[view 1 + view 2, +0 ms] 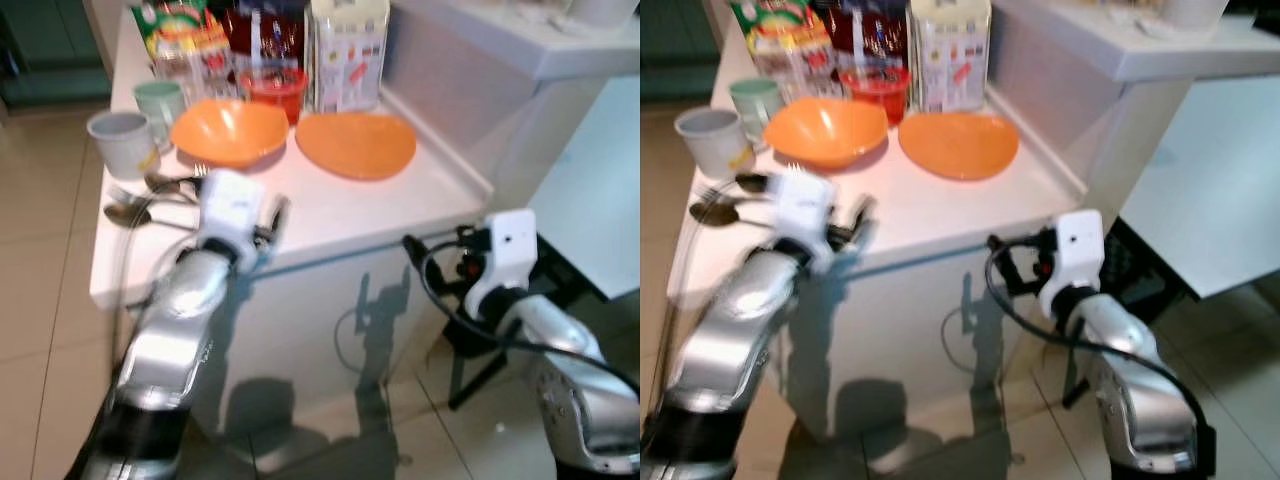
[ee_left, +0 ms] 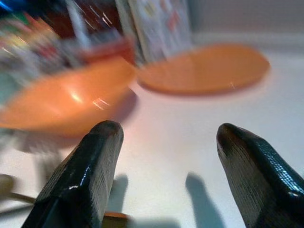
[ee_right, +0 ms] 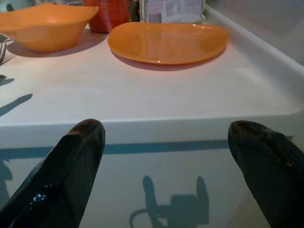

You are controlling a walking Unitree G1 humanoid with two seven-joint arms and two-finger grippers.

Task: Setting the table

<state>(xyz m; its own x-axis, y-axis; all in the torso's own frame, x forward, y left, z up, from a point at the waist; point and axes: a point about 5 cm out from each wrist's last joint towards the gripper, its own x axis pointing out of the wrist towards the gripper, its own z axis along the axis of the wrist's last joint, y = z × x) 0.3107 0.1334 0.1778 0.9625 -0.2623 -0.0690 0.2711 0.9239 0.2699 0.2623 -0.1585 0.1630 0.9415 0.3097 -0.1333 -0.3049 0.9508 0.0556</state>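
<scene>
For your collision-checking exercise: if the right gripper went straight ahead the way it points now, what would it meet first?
Probably the orange plate or the white package behind it: the right gripper sits open just above the top's height, aimed over the edge. The orange plate lies beyond.

Bowl (image 1: 228,131) left of plate (image 1: 356,144) on counter (image 1: 330,215); cups (image 1: 124,142), spoons (image 1: 150,200) farther left.

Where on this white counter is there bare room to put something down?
The bare patch is the front right of the white counter, between the orange plate and the front edge, right of the left gripper. The back is crowded with packages, the left with the orange bowl, cups and cutlery.
</scene>
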